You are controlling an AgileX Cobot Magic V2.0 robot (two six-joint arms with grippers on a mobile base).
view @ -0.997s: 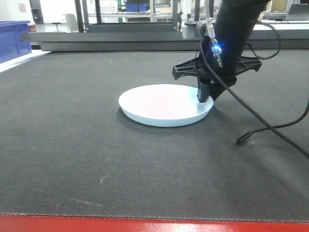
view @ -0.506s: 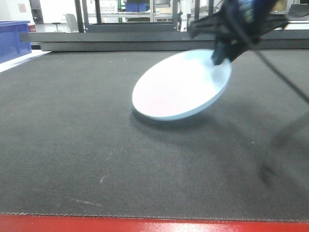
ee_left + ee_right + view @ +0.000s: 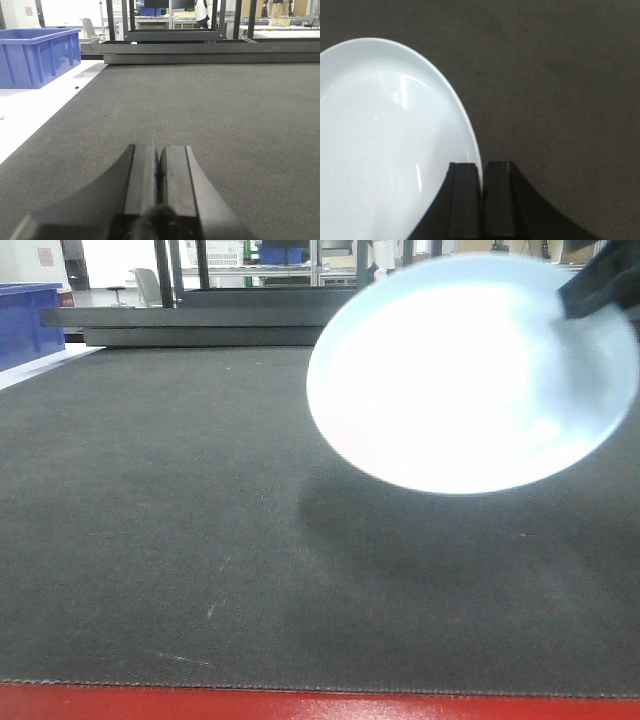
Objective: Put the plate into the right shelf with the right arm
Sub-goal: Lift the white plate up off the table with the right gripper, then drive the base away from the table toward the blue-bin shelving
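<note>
The white plate [image 3: 465,375] hangs tilted in the air above the dark mat, filling the upper right of the front view, with its shadow on the mat below. My right gripper [image 3: 600,290] is shut on the plate's right rim. In the right wrist view the plate [image 3: 385,140] fills the left side, and the rim is pinched between the two black fingers of the right gripper [image 3: 481,167]. My left gripper [image 3: 160,149] is shut on nothing, low over the mat. The right shelf is out of view.
A dark grey mat [image 3: 180,540] covers the table, with a red edge [image 3: 300,705] at the front. A blue bin [image 3: 37,55] stands on a white surface at the far left. Low dark frames [image 3: 200,47] run along the mat's far edge.
The right gripper has lifted the plate off the mat, up and to the right, closer to the front camera. The plate tilted as it rose.
</note>
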